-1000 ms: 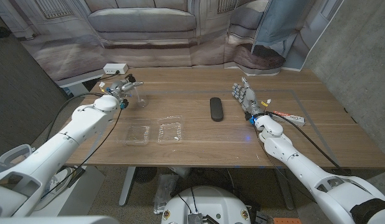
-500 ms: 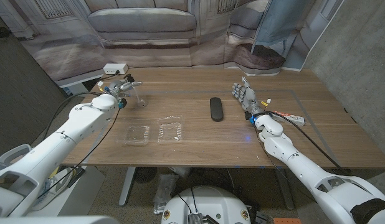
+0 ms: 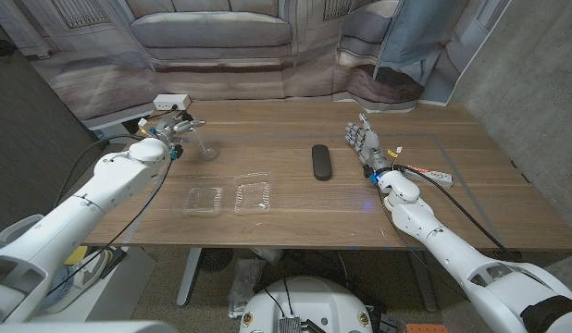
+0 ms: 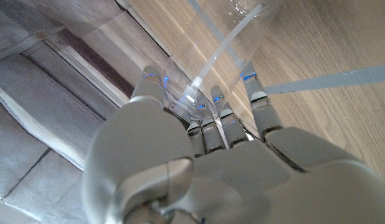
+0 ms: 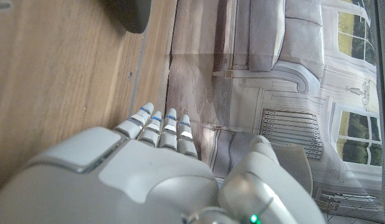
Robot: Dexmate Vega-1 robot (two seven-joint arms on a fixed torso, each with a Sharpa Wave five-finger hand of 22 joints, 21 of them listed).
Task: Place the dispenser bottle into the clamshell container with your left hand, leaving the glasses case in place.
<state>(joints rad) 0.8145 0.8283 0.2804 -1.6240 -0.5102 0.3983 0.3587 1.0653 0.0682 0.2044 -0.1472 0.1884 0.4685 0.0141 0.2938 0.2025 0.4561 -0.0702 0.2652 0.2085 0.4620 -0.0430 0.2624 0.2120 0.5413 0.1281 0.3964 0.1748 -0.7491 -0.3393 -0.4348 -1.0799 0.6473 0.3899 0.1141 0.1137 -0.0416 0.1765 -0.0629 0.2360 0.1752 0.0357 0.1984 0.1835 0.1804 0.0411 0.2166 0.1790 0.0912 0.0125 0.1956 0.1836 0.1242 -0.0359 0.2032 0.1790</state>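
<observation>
My left fingers (image 4: 208, 102) clamp round the clear dispenser bottle (image 3: 205, 145), tilted at the desk's far left.

My left hand (image 3: 172, 128) holds the bottle leaning, and clear plastic is slick, so I judge it could slip or twist on the way to the open clamshell container (image 3: 232, 196) nearer me. Swinging wide could knock that light container askew. The glasses case (image 3: 321, 162) lies well right, out of that path. My right hand (image 3: 362, 143) waits with fingers apart, holding nothing. I can see red lettering on the box by my right wrist.
</observation>
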